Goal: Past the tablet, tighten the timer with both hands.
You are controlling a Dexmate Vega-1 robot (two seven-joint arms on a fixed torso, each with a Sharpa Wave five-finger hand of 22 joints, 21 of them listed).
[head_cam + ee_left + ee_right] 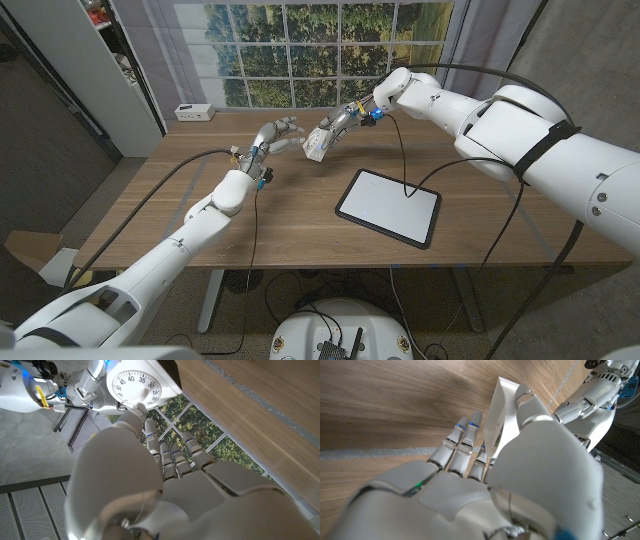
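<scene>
Right hand [335, 128] grips the white timer [317, 147] just above centre in the head view, lifted off the wooden table [200, 190] beyond the tablet [388, 206]; the right wrist view shows its fingers [465, 440] along one side of the white case and its thumb on the other. Left hand [278, 135] sits immediately left of the timer with fingers loosely curled. In the left wrist view a fingertip [136, 411] reaches the lower edge of the dial face [136, 382], though I cannot tell whether it actually pinches the knob.

Judging from this, the pickup and the carry past the tablet are done, and the timer is presented to the other hand; the turning of the dial itself appears to be just starting or yet to come.

Behind the table, at the top of the frame, a large gridded window [330, 50] looks onto green trees, a small white box [194, 112] rests on the table's far edge at upper left, and grey walls stand on either side.
</scene>
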